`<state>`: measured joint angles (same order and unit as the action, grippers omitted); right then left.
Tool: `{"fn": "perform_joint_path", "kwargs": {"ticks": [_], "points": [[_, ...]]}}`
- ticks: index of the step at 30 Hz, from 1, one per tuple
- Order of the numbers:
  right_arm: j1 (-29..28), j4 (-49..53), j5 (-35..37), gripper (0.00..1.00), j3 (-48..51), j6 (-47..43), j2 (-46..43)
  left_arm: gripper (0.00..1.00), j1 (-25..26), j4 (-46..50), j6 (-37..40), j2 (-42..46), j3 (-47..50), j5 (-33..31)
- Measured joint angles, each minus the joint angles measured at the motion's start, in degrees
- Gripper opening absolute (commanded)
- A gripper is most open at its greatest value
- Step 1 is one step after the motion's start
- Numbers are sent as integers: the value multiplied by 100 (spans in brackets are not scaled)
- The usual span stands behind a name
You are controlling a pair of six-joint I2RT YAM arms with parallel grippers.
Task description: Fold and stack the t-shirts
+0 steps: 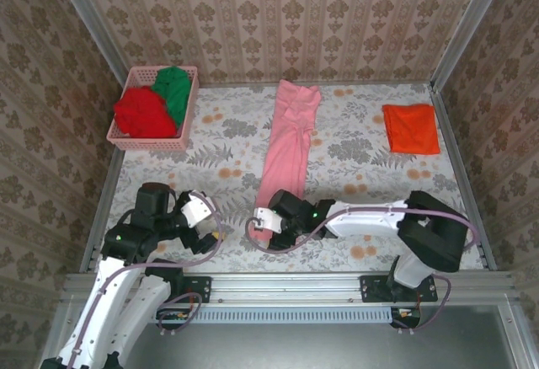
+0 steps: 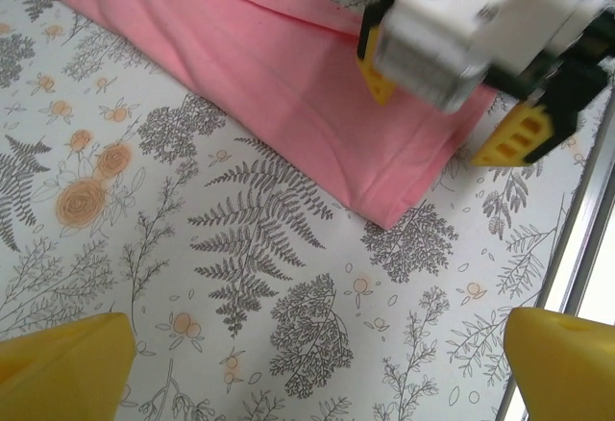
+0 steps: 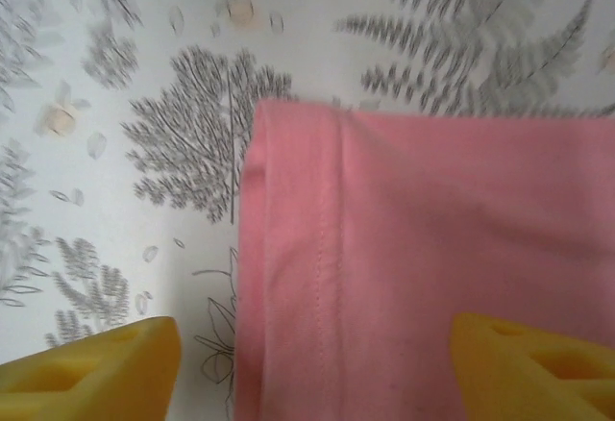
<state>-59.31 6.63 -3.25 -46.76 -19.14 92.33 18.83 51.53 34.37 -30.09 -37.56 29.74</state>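
Pink t-shirt [image 1: 286,146] lay mid-frame, folded to a long strip. Right fingers [image 3: 86,368] straddled its lower hem, seemingly not yet clenched; left fingers [image 2: 62,363] stood released. Orange t-shirt [image 1: 411,128] was folded, upper right; red t-shirt [image 1: 141,112] and green t-shirt [image 1: 174,91] remained bundled in the basket [image 1: 148,143].

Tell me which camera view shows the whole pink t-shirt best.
Top external: it shows the entire pink t-shirt, a long folded strip. The left wrist view shows its near end under the right gripper; the right wrist view, its hemmed corner.
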Motion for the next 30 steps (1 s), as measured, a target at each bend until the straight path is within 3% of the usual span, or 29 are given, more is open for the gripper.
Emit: {"fn": "perform_joint_path", "kwargs": {"ticks": [4,6,10,14,23,30], "points": [[0,72,87,59,-153,-44,431,100,-17,0,44,-17,4,63],[-17,109,144,49,-273,-87,505,100,-17,0,48,-17,4,76],[-90,236,50,17,-391,-160,614,100,-17,0,63,-17,4,76],[-87,225,190,0,-420,-223,608,100,-17,0,63,-20,9,79],[-70,1156,173,0,-426,-284,-101,100,-17,-144,111,-273,13,728],[529,2520,-219,0,-1084,-745,-756,100,-15,-1307,-118,-577,343,1464]]}}
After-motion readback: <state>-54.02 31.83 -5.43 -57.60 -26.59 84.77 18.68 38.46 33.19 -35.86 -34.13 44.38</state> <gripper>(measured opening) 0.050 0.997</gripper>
